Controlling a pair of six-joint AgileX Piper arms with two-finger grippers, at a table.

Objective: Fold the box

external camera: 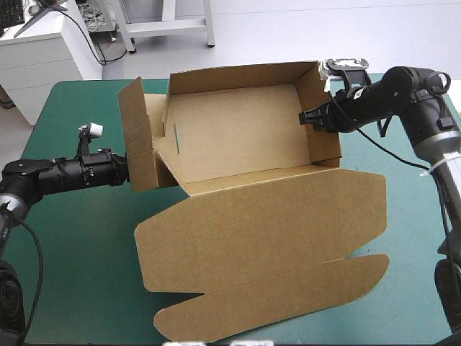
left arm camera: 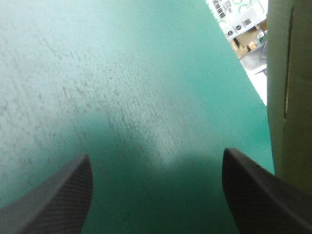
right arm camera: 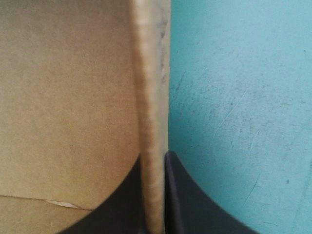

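The brown box (external camera: 238, 137) stands as an open tray in the middle of the table. Its lid (external camera: 266, 231) lies flat toward the front edge. My right gripper (external camera: 308, 117) is at the tray's right wall; in the right wrist view the gripper (right arm camera: 155, 163) is shut on that wall's upper edge (right arm camera: 151, 87). A side flap (external camera: 140, 144) stands upright at the tray's left. My left gripper (external camera: 125, 171) sits just outside this flap. In the left wrist view the gripper (left arm camera: 156, 190) is open over the cover, with a brown board edge (left arm camera: 290, 87) beside one finger.
Bare teal-green cover (external camera: 79, 267) shows to the left of the lid and in a strip along the right edge (external camera: 410, 238). The lid's rounded tuck flap (external camera: 288, 295) reaches close to the table's front edge. The back wall stands near the far edge.
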